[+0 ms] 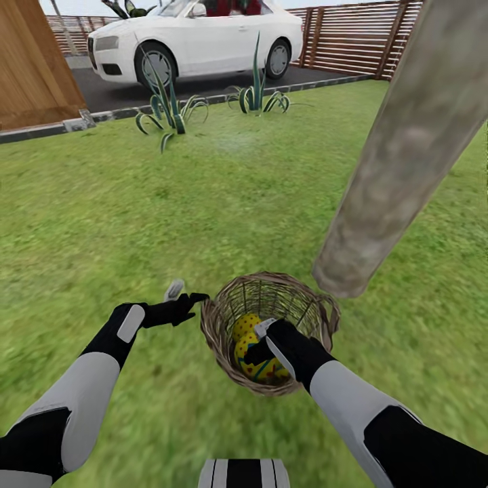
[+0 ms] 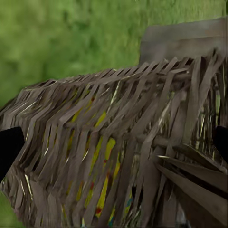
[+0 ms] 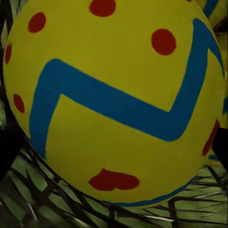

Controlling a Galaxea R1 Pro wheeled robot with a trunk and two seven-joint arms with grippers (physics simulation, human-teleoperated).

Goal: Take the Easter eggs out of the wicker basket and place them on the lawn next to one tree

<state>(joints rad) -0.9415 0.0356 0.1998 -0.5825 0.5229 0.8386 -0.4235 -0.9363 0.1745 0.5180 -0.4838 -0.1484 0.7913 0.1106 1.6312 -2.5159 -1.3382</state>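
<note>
Rough woven-twig basket [image 1: 271, 305], smooth matt painted egg [image 3: 114, 99], rough mottled bark trunk [image 1: 407, 149].

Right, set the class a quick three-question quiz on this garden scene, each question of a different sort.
1. True or false: the wicker basket stands on asphalt.
2. Which arm reaches into the basket? A) left B) right
3. Fill in: the Easter eggs are yellow with red dots and ____ zigzag bands.

Key: 1 false, it stands on the lawn beside the tree trunk; 2 B, the right gripper; 3 blue.
</note>
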